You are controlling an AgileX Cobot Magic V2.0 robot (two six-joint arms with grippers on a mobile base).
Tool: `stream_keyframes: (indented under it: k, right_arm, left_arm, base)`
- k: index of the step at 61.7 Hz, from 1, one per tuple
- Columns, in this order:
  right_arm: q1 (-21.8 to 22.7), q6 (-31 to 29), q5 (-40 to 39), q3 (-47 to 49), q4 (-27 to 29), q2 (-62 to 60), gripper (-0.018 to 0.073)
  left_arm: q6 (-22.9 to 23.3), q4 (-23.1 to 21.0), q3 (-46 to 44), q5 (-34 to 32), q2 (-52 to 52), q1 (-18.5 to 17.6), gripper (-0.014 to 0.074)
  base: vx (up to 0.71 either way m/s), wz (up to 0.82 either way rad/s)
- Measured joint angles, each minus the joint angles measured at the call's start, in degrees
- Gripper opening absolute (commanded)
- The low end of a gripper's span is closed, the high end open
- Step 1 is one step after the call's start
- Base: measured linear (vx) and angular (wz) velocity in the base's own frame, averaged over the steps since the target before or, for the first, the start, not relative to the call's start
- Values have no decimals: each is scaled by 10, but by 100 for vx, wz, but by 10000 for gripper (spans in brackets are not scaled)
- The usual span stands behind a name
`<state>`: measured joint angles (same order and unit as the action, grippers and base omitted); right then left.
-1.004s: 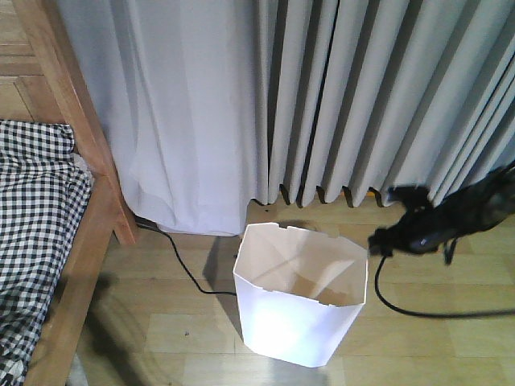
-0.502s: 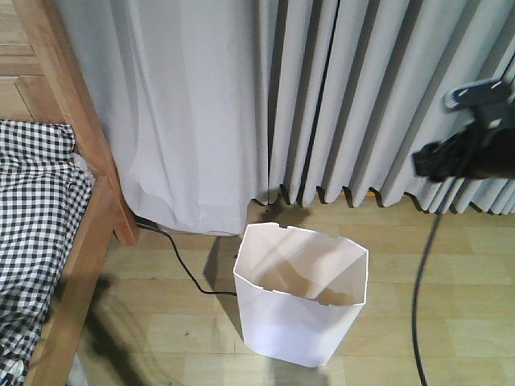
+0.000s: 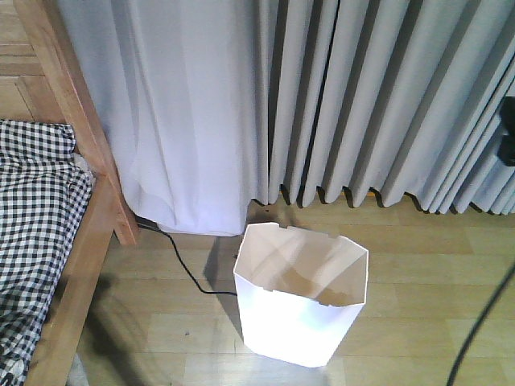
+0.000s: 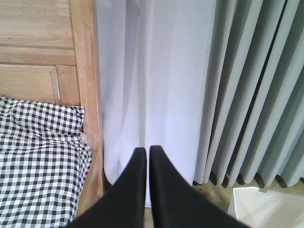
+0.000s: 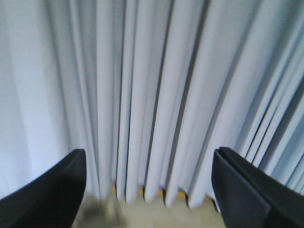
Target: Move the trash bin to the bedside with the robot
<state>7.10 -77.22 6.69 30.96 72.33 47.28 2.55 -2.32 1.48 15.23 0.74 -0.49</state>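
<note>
The white trash bin [image 3: 299, 301] stands upright on the wooden floor in front of the curtains, to the right of the bed; its corner shows in the left wrist view [image 4: 266, 209]. The bed has a light-brown wooden frame [image 3: 76, 121] and black-and-white checked bedding [image 3: 32, 217], also seen in the left wrist view [image 4: 40, 156]. My left gripper [image 4: 147, 151] is shut and empty, pointing at the curtain beside the bed post [image 4: 85, 95]. My right gripper [image 5: 149, 159] is wide open and empty, facing the curtains; only a bit of its arm [image 3: 508, 137] shows at the front view's right edge.
Grey pleated curtains [image 3: 362, 96] and a white sheer panel [image 3: 185, 112] hang to the floor behind the bin. A black cable [image 3: 181, 261] runs across the floor from the bed post toward the bin. Another black cable [image 3: 483, 322] crosses the lower right corner.
My right arm rose from beside the bin's right rim and moved up and right, almost out of the front view. The bin has stayed in place.
</note>
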Motion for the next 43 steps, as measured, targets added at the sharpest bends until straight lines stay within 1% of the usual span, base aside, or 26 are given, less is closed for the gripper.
stream_keyframes:
  k: [4,9,13,18,25,34,43]
  right_arm:
    - [-3,0,-13,-23,37,-39,539]
    - [-24,-1,-41,-51,69,-88,539]
    - [-46,-3,-56,-75,75,-122,539]
    - [-63,-13,-77,-112,76,-170,539]
    - [-65,-27,-94,-163,78,-243,539]
    - [-65,-28,-74,-226,89,-343,539]
    - [-65,-28,-43,-237,126,-392,526]
  left_arm:
    - [0,0,0,0,0,0,-6]
    - [0,0,0,0,0,0,-6]
    - [0,0,0,0,0,0,-6]
    - [0,0,0,0,0,0,-6]
    - [0,0,0,0,0,0,-6]
    - [0,0,0,0,0,0,-6]
    - [0,0,0,0,0,0,-6]
  base:
    - [0,0]
    - [0,0]
    - [0,0]
    - [0,0]
    - [0,0]
    - [0,0]
    - [0,0]
